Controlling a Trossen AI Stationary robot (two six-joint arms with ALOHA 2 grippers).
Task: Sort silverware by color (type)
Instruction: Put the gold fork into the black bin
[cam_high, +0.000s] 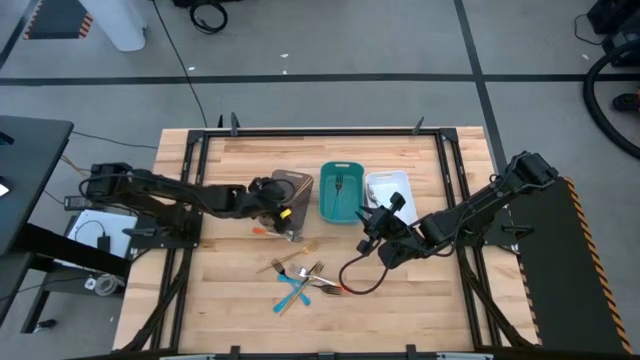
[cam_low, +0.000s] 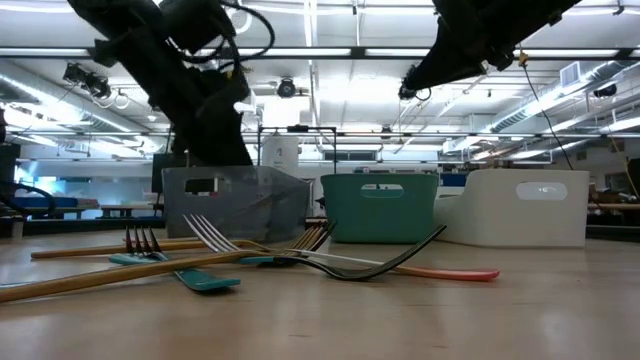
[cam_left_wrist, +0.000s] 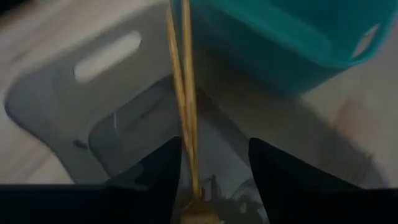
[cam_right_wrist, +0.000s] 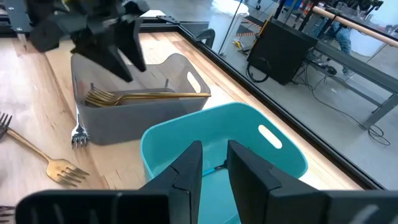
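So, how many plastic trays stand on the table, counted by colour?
Grey tray: 1
Teal tray: 1
White tray: 1
Total: 3

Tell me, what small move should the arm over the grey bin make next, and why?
Probably lift straight up and away. The left gripper hangs open over the grey plastic tray, and the gold forks already lie across it, free of its fingers. More cutlery waits in the loose pile on the wooden table.
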